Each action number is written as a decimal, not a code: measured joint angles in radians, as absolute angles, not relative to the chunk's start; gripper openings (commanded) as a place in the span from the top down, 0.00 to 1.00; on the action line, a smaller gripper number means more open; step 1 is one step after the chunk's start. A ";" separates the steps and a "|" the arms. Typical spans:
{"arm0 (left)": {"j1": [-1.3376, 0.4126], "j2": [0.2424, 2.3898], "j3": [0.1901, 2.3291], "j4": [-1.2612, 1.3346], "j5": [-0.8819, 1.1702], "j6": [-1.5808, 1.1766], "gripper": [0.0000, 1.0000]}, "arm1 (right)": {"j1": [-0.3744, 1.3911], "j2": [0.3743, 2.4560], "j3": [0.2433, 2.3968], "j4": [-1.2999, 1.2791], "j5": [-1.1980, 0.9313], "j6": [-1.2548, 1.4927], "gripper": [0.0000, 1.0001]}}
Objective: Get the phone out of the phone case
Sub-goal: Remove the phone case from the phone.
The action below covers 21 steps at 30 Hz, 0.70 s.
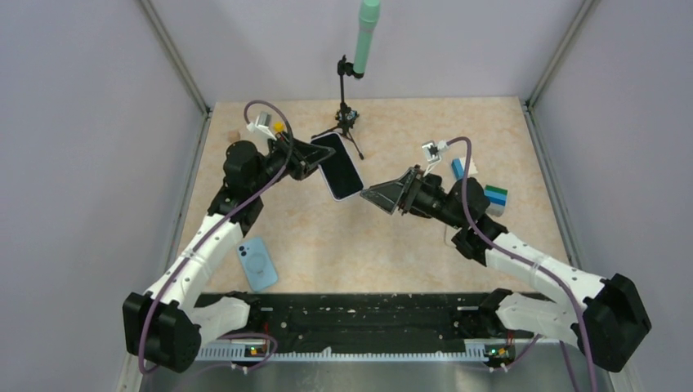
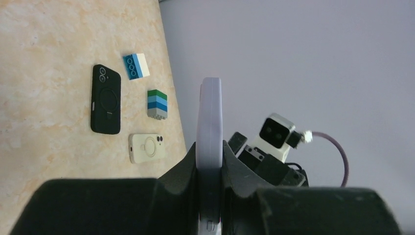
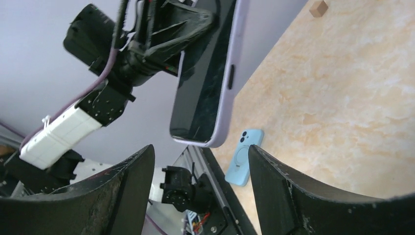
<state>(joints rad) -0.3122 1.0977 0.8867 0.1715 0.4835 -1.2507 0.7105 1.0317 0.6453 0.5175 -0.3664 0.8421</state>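
The phone point(image 1: 337, 166), dark screen up, sits in a lavender phone case point(image 3: 234, 58) and hangs in the air over the back of the table. My left gripper point(image 1: 315, 159) is shut on its upper end, one finger on each flat face; in the left wrist view the case's edge point(image 2: 209, 117) rises between the fingers point(image 2: 183, 169). My right gripper point(image 1: 372, 196) stands open just right of the phone's lower corner, not touching it. From the right wrist, the phone's screen point(image 3: 203, 83) ends just above the gap of the right gripper point(image 3: 200, 152).
A light blue case point(image 1: 257, 263) lies near the left arm. A black case point(image 2: 105, 99), a cream case point(image 2: 147, 148) and two toy brick stacks point(image 2: 157, 104) lie at the right side. A tripod with a green tube point(image 1: 367, 37) stands at the back.
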 measured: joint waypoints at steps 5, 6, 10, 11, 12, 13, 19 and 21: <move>-0.305 1.100 0.920 0.172 0.566 -1.195 1.00 | 0.710 1.095 0.639 0.559 -0.318 0.940 0.46; -0.301 1.100 0.928 0.173 0.583 -1.188 1.00 | 0.710 1.112 0.639 0.570 -0.319 0.945 0.48; -0.273 1.119 0.950 0.194 0.668 -1.170 1.00 | 0.711 1.159 0.640 0.676 -0.373 0.947 0.59; -0.268 1.128 0.950 0.211 0.694 -1.182 1.00 | 0.711 1.163 0.640 0.696 -0.390 0.941 0.60; -0.263 1.139 0.950 0.236 0.722 -1.198 1.00 | 0.710 1.168 0.640 0.720 -0.413 0.933 0.61; -0.260 1.152 0.950 0.266 0.751 -1.215 1.00 | 0.710 1.169 0.640 0.738 -0.434 0.923 0.61; -0.257 1.183 0.950 0.377 0.873 -1.313 1.00 | 0.709 1.169 0.663 0.794 -0.573 0.838 0.78; -0.255 1.183 0.950 0.399 0.891 -1.339 1.00 | 0.707 1.174 0.685 0.797 -0.621 0.804 0.80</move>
<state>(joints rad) -0.2554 1.1831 0.9501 0.3988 0.8913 -1.3392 0.7074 1.1740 0.6846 0.7971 -0.6209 0.8036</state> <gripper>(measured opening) 0.168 0.243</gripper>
